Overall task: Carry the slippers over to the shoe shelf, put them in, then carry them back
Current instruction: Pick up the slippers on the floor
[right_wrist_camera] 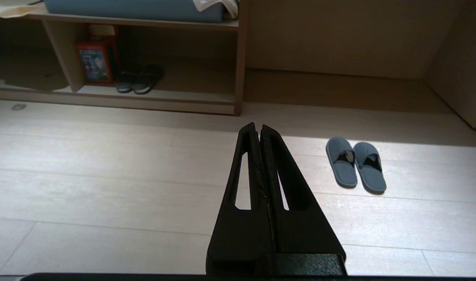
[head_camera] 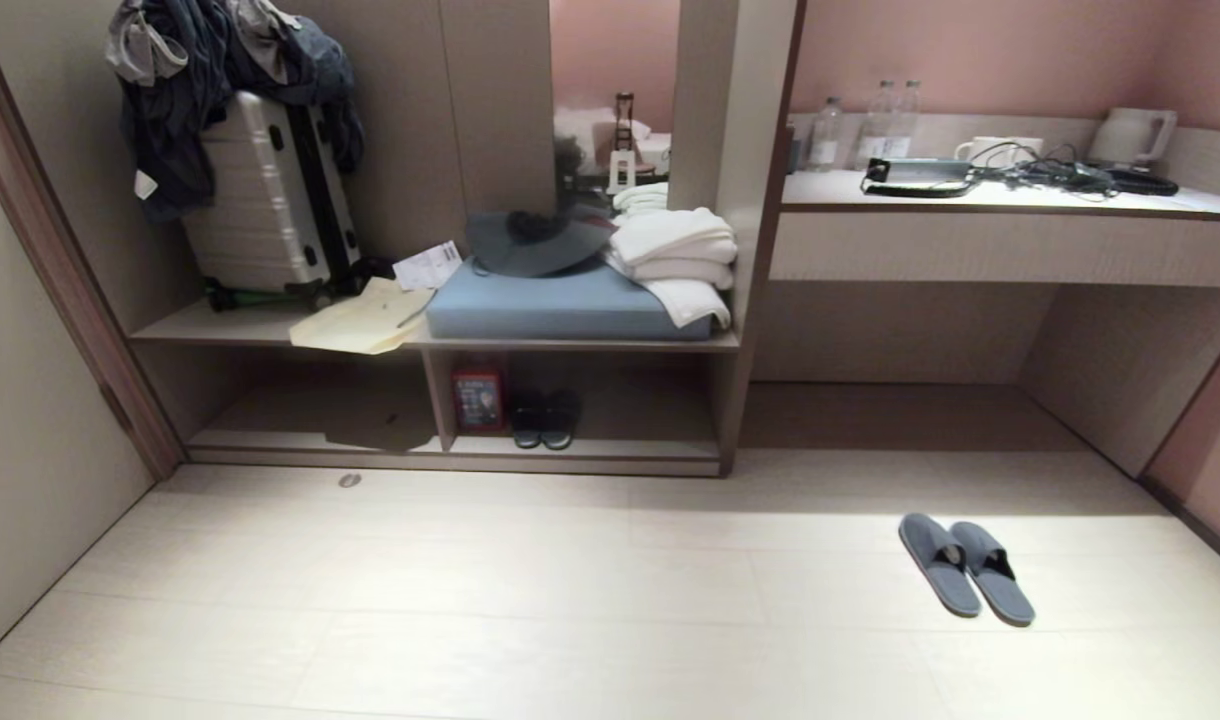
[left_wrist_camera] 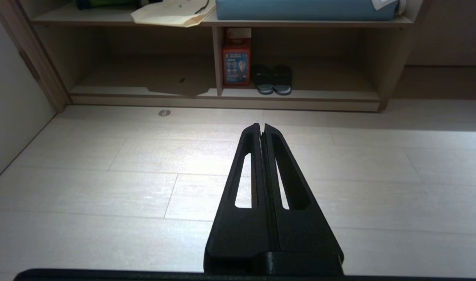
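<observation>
Pair of thin flat blue-grey fabric slide slippers [head_camera: 966,565], side by side on floor: probably light, floppy; best taken by straps; right tool [right_wrist_camera: 259,127] and left tool [left_wrist_camera: 261,125] both closed, empty

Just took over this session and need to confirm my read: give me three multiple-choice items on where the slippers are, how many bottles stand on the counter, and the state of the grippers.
1. Where are the slippers?
A. In the shoe shelf's left cubby
B. On the floor, side by side, in front of the desk counter
C. On the blue cushion

2. How many clear bottles stand on the desk counter?
A. One
B. Three
C. Five

3. What state are the left gripper and right gripper in?
A. Both shut and empty
B. Both open
C. Right shut on a slipper

Answers:
1 B: the pair lies on the pale floor, away from the shoe shelf.
2 B: three bottles show at the wall.
3 A: each wrist view shows fingers pressed together, nothing between them.
</observation>
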Robot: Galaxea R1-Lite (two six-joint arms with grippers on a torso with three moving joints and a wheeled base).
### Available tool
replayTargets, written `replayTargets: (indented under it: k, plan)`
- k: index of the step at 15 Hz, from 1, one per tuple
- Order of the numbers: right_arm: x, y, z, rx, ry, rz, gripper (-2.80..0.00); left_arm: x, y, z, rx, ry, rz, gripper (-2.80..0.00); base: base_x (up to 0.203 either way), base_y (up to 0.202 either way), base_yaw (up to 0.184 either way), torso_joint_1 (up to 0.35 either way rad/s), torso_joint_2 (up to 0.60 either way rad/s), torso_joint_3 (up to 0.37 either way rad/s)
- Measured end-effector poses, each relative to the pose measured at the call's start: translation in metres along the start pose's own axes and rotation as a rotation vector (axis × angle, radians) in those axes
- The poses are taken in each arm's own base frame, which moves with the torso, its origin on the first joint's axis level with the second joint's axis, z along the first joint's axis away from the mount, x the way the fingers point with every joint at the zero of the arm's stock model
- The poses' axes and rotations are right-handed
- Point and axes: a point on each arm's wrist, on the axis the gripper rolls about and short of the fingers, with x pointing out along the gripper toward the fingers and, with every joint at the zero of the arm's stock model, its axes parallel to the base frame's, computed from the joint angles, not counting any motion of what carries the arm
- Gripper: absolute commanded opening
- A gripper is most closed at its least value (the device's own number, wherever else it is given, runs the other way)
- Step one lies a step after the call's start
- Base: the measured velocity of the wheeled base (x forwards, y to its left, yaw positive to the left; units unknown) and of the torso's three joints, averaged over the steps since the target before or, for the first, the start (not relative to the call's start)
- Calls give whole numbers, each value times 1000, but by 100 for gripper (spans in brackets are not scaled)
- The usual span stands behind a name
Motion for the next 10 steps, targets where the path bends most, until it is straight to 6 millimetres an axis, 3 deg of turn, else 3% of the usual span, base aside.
replayTargets:
  k: [10]
  plan:
    - [0,0,0,0,0,-1,-280,0,0,0,0,0,0,-280,190,0,-1,3,2,2]
